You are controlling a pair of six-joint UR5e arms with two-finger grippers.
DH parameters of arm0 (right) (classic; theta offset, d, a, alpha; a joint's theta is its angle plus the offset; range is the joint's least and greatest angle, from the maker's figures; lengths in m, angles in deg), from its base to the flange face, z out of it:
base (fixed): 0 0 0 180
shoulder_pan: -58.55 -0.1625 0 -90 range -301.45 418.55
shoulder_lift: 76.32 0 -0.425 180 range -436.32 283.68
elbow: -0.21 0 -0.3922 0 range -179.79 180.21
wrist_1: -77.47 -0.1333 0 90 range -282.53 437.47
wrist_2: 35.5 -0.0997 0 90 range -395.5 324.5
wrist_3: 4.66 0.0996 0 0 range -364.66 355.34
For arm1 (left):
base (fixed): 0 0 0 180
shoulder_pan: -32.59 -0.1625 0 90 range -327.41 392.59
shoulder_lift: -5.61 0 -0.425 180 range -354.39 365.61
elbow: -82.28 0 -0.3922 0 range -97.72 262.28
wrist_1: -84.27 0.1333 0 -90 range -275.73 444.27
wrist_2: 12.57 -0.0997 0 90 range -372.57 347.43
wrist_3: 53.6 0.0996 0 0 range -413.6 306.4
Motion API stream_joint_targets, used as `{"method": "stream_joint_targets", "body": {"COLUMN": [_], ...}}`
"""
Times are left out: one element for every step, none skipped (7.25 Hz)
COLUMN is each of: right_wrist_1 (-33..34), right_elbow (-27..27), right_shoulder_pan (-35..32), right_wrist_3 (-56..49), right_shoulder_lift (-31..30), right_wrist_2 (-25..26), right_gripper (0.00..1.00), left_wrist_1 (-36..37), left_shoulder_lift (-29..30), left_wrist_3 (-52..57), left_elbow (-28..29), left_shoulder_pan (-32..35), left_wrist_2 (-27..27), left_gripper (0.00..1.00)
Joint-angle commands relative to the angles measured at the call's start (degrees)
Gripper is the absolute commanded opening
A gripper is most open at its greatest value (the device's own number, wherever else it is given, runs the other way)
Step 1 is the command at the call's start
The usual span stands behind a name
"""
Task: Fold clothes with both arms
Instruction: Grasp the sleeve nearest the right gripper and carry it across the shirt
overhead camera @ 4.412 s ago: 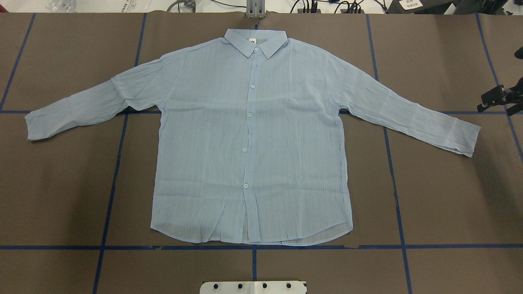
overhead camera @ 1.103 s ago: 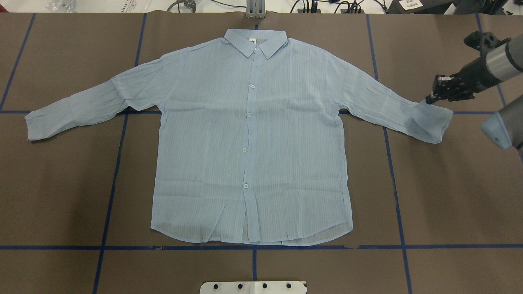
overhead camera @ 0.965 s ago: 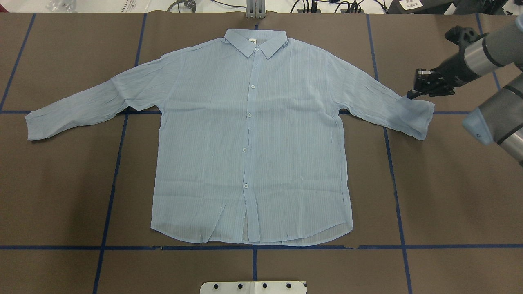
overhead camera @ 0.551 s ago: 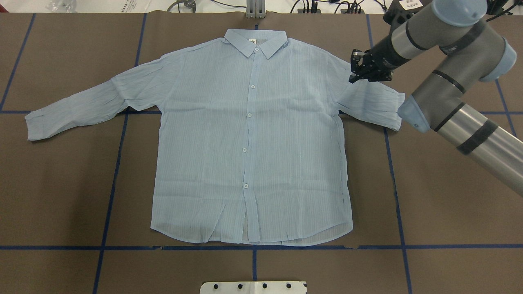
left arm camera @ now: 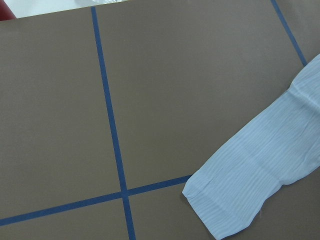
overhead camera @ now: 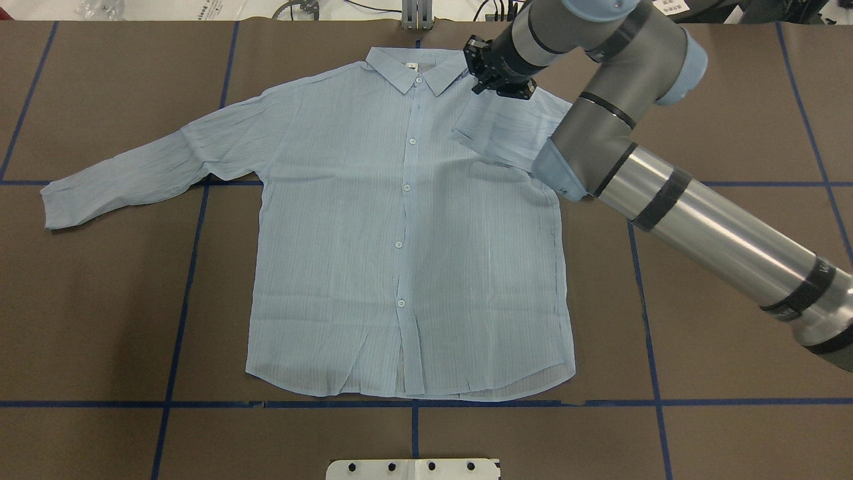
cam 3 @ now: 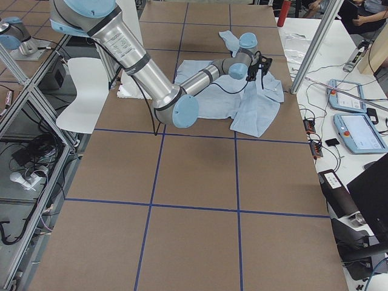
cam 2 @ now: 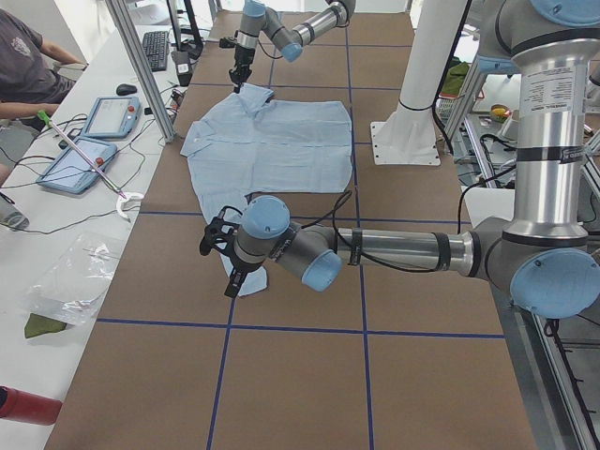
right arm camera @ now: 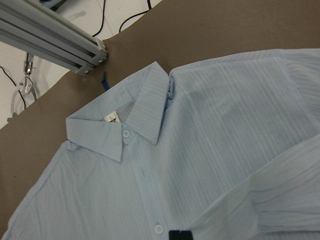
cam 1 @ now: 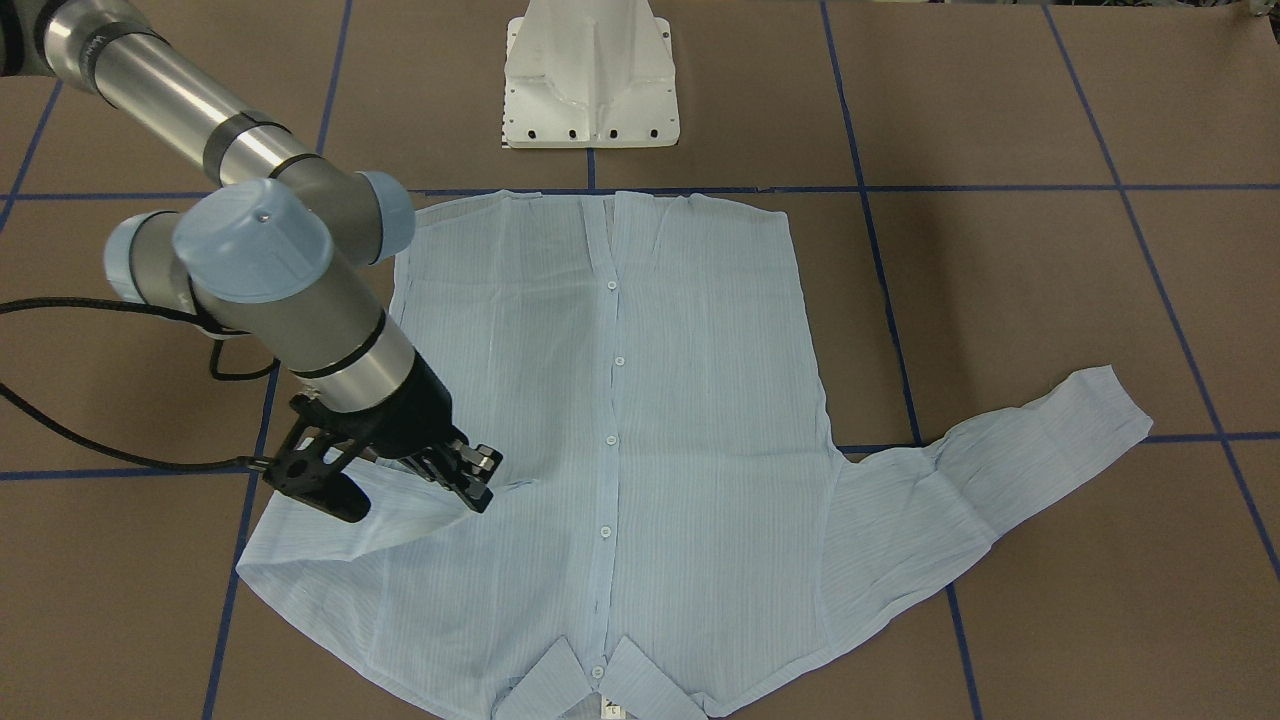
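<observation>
Overhead exterior: one pale blue striped shirt (overhead camera: 333, 267) lies face up and buttoned on the brown table (overhead camera: 733, 300). Its outstretched sleeve (overhead camera: 120, 180) is flat at the left, five white buttons (overhead camera: 406, 189) run down the middle, and one collar (overhead camera: 393, 70) sits at the far edge. Just right of the collar is the right gripper (overhead camera: 481, 85), its fingers pinched together on the cuff of the second sleeve (overhead camera: 506, 133). It holds that sleeve doubled over the chest, and the right arm (overhead camera: 700, 213) slants away to the right. The left gripper (cam 2: 229, 281) shows only in the exterior left view, hanging over the outstretched cuff; it is wide open. Two arms, two sleeves, one garment. The cloth looks thin, light and limp, likely to sag, crease and slide, so a pinch at a cuff edge or hem corner seems the surest hold.
</observation>
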Motion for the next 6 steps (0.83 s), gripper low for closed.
{"method": "stream_joint_targets", "body": {"right_wrist_1": [0.1,0.1,0.0,-0.1,-0.4,-0.9], "right_elbow": [7.8,13.4,16.8,17.8,20.1,24.4], "right_shoulder_pan": [5.5,7.8,9.0,9.5,9.7,10.1], "right_wrist_3": [4.6,4.9,5.0,5.1,5.1,5.2], "right_shoulder_lift": [10.4,14.9,18.2,19.2,21.2,24.2], "right_wrist_2": [8.4,10.7,11.6,11.7,12.0,13.1], "right_gripper": [0.00,0.00,0.00,0.00,0.00,0.00], "left_wrist_1": [-1.0,-2.9,-5.1,-6.0,-6.1,-6.1], "left_shoulder_lift": [0.0,-0.1,-0.3,-0.6,-0.7,-0.7], "left_wrist_3": [-0.1,0.0,0.0,0.0,0.0,-0.2], "left_elbow": [-0.1,0.0,0.5,0.5,0.5,0.5], "left_shoulder_pan": [0.0,-0.1,-0.1,-0.1,-0.1,-0.1], "left_wrist_2": [0.0,-0.1,-0.2,-0.2,-0.2,-0.2], "left_gripper": [1.00,1.00,1.00,1.00,1.00,1.00]}}
